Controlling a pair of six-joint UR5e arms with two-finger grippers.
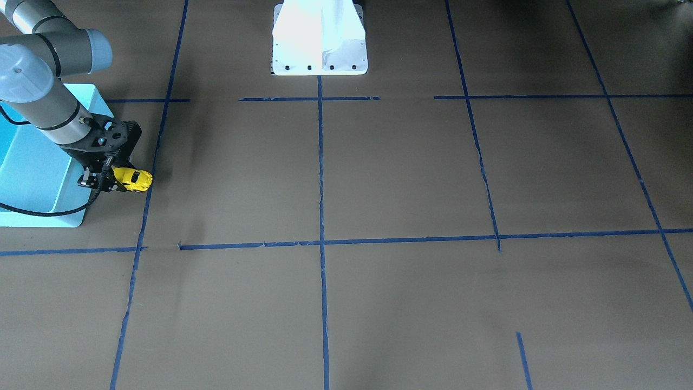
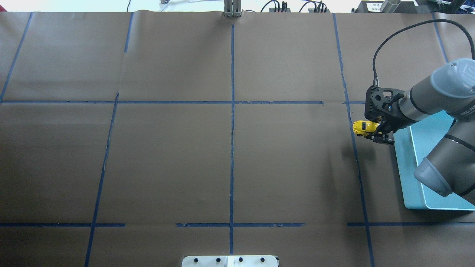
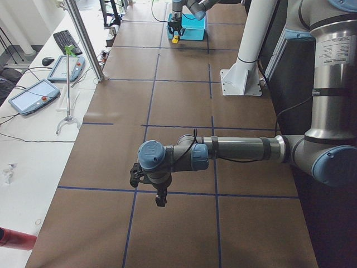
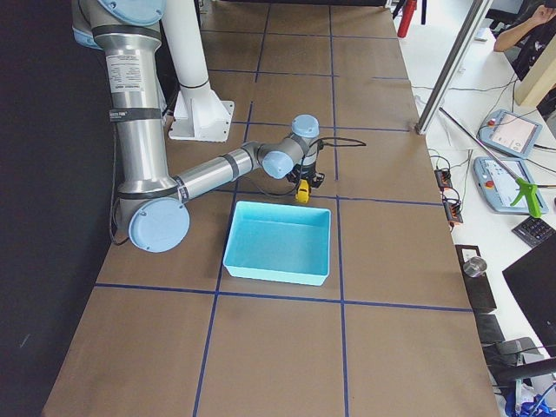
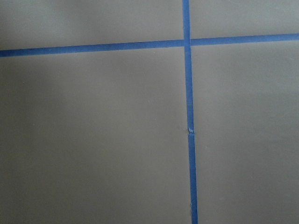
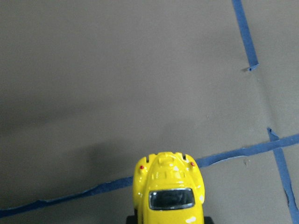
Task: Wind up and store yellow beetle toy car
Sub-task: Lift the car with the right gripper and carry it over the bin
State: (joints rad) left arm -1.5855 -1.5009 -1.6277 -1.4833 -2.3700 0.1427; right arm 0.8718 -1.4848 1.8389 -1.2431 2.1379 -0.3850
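Observation:
The yellow beetle toy car (image 1: 133, 179) is held in my right gripper (image 1: 112, 181), which is shut on it. The car hangs just above the brown table, right beside the turquoise bin (image 1: 73, 184) and outside its wall. It also shows in the overhead view (image 2: 363, 127), in the exterior right view (image 4: 302, 190) and close up in the right wrist view (image 6: 169, 191), over a blue tape line. My left gripper (image 3: 160, 198) shows only in the exterior left view, well above the table far from the car. It is open.
The turquoise bin (image 2: 406, 167) stands at the table's right end, partly under my right arm. Its inside looks empty in the exterior right view (image 4: 276, 271). The white robot base (image 1: 319, 59) stands at the middle of the robot's side. Blue tape lines cross the brown paper.

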